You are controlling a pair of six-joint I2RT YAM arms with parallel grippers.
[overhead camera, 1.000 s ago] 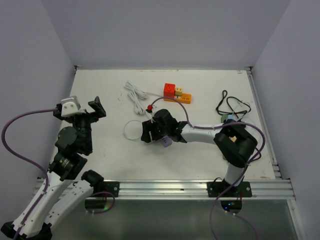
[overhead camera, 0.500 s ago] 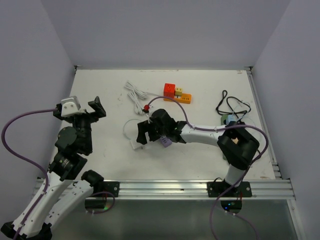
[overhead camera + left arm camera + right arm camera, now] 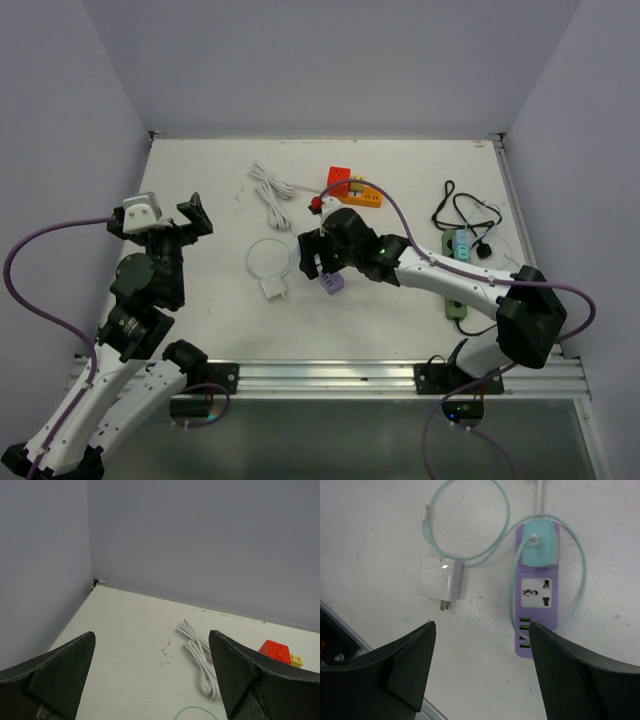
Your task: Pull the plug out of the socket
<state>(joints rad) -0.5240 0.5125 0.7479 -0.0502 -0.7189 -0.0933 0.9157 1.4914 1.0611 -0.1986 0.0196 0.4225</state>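
Observation:
A white plug (image 3: 441, 579) lies flat on the table, prongs bare, just left of the purple socket strip (image 3: 536, 595). A pale teal cable (image 3: 470, 510) loops round to a teal adapter (image 3: 539, 545) seated on the strip's far end. My right gripper (image 3: 480, 623) hovers open and empty above both. In the top view the right gripper (image 3: 315, 262) is over the strip (image 3: 333, 284), with the plug (image 3: 272, 289) to its left. My left gripper (image 3: 170, 222) is open and empty, raised at the table's left side, far from them; its wrist view shows the left gripper (image 3: 151, 632) open.
A coiled white cable (image 3: 272, 190) lies at the back centre and shows in the left wrist view (image 3: 202, 660). A red and orange cube socket (image 3: 347, 183) sits behind the right arm. A black cable (image 3: 465, 212) and a green strip (image 3: 460, 245) lie at the right.
My right gripper swung left from the strip, then drew back right and upward. The white plug now lies free on the table to the strip's left, outside the gripper. The left arm has not moved.

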